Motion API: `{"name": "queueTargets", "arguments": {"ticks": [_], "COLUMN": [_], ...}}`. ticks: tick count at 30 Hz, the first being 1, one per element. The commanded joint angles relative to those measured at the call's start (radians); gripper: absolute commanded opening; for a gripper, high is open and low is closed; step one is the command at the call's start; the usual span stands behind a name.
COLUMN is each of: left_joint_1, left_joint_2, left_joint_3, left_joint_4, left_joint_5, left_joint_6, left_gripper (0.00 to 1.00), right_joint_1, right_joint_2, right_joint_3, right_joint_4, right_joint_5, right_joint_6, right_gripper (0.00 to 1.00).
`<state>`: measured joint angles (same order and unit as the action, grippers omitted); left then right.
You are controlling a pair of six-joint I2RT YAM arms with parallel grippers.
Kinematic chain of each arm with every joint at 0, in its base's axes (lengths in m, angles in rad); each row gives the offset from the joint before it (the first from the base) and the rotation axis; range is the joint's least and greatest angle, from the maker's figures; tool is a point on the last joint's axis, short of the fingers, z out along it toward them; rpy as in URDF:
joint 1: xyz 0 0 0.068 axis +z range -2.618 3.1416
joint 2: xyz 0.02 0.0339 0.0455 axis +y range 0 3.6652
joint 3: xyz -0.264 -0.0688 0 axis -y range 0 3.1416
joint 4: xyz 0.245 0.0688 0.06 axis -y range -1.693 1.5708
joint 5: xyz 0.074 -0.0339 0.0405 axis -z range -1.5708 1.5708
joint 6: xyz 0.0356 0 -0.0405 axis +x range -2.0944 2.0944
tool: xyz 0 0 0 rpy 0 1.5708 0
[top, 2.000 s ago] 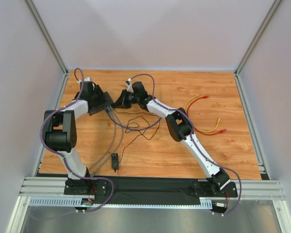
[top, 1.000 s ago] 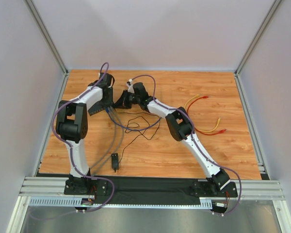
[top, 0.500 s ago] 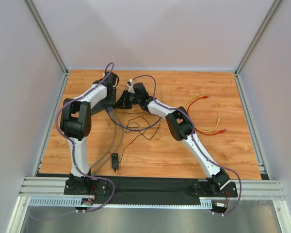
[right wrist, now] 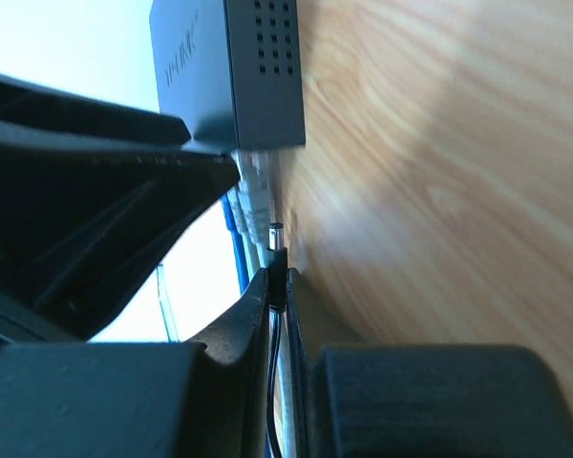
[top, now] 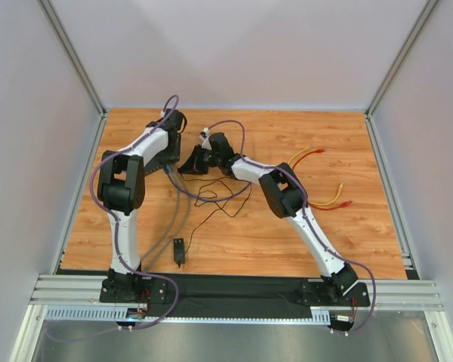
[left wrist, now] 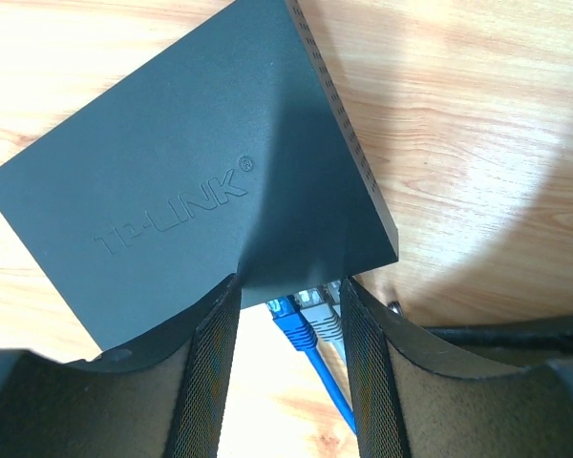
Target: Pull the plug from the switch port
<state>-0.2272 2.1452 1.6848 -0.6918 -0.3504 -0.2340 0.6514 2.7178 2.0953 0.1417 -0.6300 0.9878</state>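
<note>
looking through the left wrist view, the switch [left wrist: 201,181] is seen lying flat on the wooden table [left wrist: 477,143], logo up, with a blue plug [left wrist: 288,320] and a grey plug [left wrist: 321,313] seated in its near edge. the left gripper [left wrist: 288,367] is held with its jaws apart, one finger to each side of those two plugs and close against the box edge; nothing is clamped.

in the right wrist view, the right gripper [right wrist: 279,279] is pressed together on a thin black plug [right wrist: 275,235], whose metal tip points toward the switch but stands apart from it. the port itself cannot be made out against the glare, so it is only judged, not seen, that this plug is already out.

in the top external view, the switch is found at the far left of the table, mostly covered by the left arm. over the last two seconds the left arm has been swung inward, its fingers staying at the box, and in the last half second the right gripper has been drawn slightly back toward the near edge. this is read as the box being steadied while the plug was withdrawn; the task is probably done or nearly so. a thin black wire [top: 211,205] is seen trailing to the adapter block [top: 180,251].
</note>
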Motion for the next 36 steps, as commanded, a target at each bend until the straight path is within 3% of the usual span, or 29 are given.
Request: {"name": "queueTargets", "arguments": {"ticks": [1, 5, 14, 21, 29, 35, 36], "left_joint_1": [0.008, 0.008, 0.008, 0.011, 0.064, 0.098, 0.103], "left_joint_2": [-0.007, -0.071, -0.310, -0.375, -0.407, -0.418, -0.416], "left_joint_3": [-0.002, -0.065, -0.286, -0.346, -0.407, -0.436, -0.439], "left_joint_4": [0.014, 0.052, 0.202, 0.241, 0.291, 0.324, 0.327], "left_joint_5": [-0.019, 0.050, 0.103, 0.120, 0.214, 0.240, 0.246], "left_joint_6": [0.005, -0.007, -0.042, -0.028, -0.070, -0.079, -0.077], "left_gripper": [0.54, 0.54, 0.54, 0.57, 0.57, 0.58, 0.58], "right_joint_1": [0.010, -0.002, -0.096, -0.171, -0.274, -0.334, -0.329], "right_joint_2": [-0.052, -0.118, -0.510, -0.757, -0.992, -1.030, -1.023], "right_joint_3": [-0.064, -0.083, -0.296, -0.550, -0.878, -0.994, -0.982], "right_joint_4": [-0.019, -0.111, -0.283, -0.319, -0.502, -0.485, -0.511], "right_joint_5": [0.006, 0.027, 0.165, 0.161, 0.536, 0.582, 0.590], "right_joint_6": [-0.037, -0.147, -0.397, -0.418, -0.540, -0.558, -0.563], "right_gripper": [0.00, 0.00, 0.00, 0.01, 0.05, 0.32, 0.42]}}
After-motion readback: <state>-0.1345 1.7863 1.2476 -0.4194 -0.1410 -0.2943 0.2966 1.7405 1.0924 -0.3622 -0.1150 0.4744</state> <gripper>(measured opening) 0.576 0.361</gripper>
